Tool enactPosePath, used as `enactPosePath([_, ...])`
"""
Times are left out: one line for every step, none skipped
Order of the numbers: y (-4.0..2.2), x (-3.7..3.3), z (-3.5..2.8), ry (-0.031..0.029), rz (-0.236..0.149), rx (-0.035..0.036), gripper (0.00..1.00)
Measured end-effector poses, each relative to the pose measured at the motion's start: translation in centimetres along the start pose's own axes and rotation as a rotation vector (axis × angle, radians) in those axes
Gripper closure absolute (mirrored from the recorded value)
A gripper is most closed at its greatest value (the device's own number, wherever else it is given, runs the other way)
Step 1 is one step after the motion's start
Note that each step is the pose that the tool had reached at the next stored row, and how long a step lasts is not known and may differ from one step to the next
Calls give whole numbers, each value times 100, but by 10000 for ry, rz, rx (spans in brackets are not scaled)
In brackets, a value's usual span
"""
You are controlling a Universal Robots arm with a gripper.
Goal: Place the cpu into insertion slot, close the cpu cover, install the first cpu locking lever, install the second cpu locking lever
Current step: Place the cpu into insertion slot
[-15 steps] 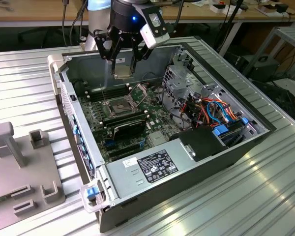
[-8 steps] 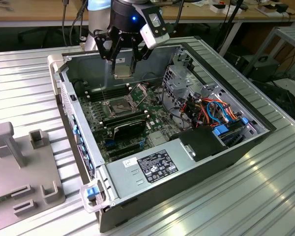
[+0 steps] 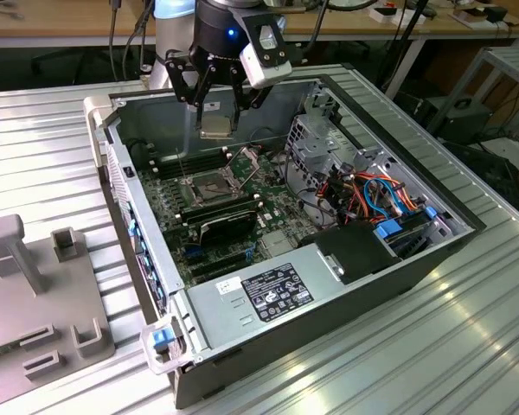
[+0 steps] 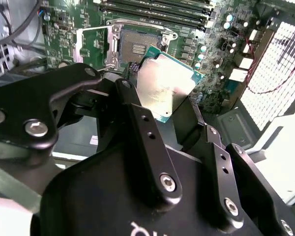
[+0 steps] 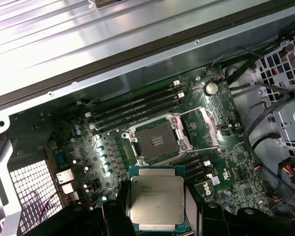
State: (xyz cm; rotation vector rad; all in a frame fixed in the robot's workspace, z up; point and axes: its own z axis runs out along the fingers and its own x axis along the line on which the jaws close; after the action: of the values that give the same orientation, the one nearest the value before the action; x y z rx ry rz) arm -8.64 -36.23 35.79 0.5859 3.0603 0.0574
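Note:
My gripper (image 3: 214, 114) hangs over the open computer case and is shut on the cpu (image 3: 214, 124), a flat square chip with a silvery top. In both wrist views the cpu (image 4: 164, 87) (image 5: 156, 199) sits between the black fingers (image 4: 137, 123), held by two opposite edges. The insertion slot (image 3: 209, 186) (image 5: 157, 142) (image 4: 137, 46) lies bare on the green motherboard, below the chip and a little offset from it. The cpu cover (image 3: 245, 161) (image 5: 200, 129) (image 4: 91, 46) stands swung up beside the slot. A thin wire lever (image 3: 183, 162) sticks up on the other side.
Long black memory sticks (image 5: 137, 105) lie beside the slot. A black card (image 3: 229, 223), a power supply (image 3: 272, 290), a metal drive cage (image 3: 316, 143) and coloured cables (image 3: 376, 194) crowd the case. A grey fixture (image 3: 35, 294) stands on the ribbed table at the exterior view's left.

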Motion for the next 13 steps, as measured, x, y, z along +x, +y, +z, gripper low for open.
enactPosePath([0, 0, 0, -2, 37, 2, 47])
enactPosePath([0, 0, 0, -2, 45, 2, 47])
enactPosePath([0, 0, 0, -2, 45, 2, 47])
enactPosePath([0, 0, 0, -2, 46, 1, 47])
enactPosePath([0, 0, 0, -2, 47, 1, 47])
enactPosePath([0, 0, 0, -3, 47, 1, 47])
enactPosePath([0, 0, 0, -3, 47, 1, 47])
enactPosePath([0, 0, 0, -2, 47, 1, 47])
enactPosePath([0, 0, 0, -3, 47, 1, 47])
enactPosePath([0, 0, 1, -3, 48, 2, 47])
enactPosePath([0, 0, 3, -4, 48, 2, 47])
enactPosePath([1, 0, 4, -4, 51, 2, 47])
enactPosePath([1, 1, 4, -5, 75, 3, 47])
